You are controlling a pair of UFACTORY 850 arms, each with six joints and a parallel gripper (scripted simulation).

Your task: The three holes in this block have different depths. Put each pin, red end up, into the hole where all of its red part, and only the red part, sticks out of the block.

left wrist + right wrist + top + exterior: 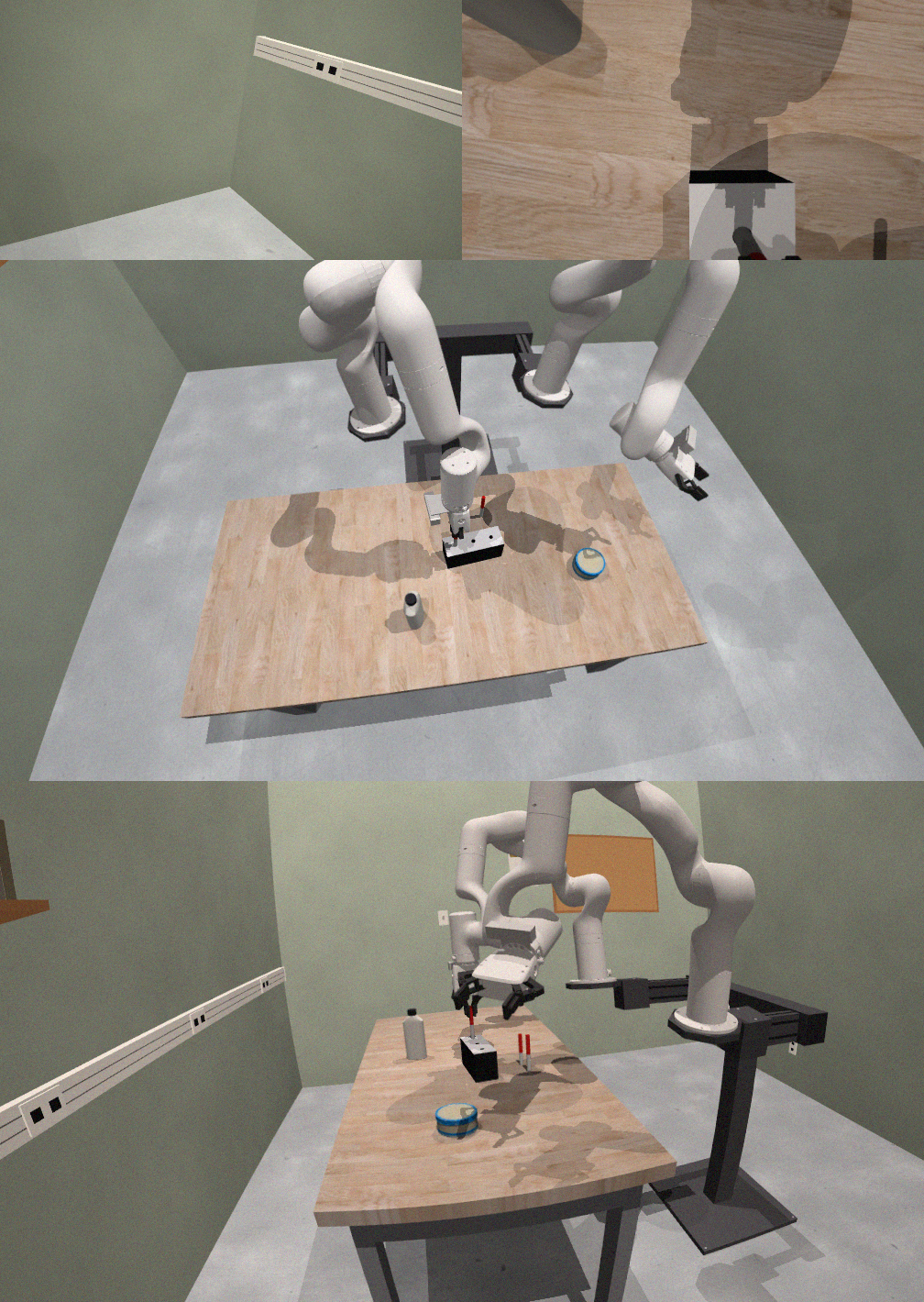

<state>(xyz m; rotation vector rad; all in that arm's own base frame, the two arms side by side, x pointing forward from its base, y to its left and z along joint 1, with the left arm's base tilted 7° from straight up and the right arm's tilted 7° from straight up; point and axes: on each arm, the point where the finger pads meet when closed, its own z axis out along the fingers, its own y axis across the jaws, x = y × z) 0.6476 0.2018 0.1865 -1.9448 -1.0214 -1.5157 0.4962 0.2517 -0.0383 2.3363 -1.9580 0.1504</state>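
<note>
The black block (475,555) (478,1065) (705,224) with a light top stands mid-table. Two open holes show at its middle and right in the top view. My right gripper (457,534) (471,1010) is shut on a red-topped pin (471,1021) (750,246), upright over the block's third hole, at the left end in the top view. The pin's grey lower end meets the block's top; how deep it sits I cannot tell. Two other pins (520,1044) (528,1046) stand upright, red end up, beside the block. My left gripper (699,486) is open and empty, away from the block.
A grey bottle (414,613) (414,1038) with a black cap stands near the block, on the side away from the arm bases. A round blue-rimmed tin (589,563) (456,1121) sits on the wooden table (291,648), towards the left arm's side.
</note>
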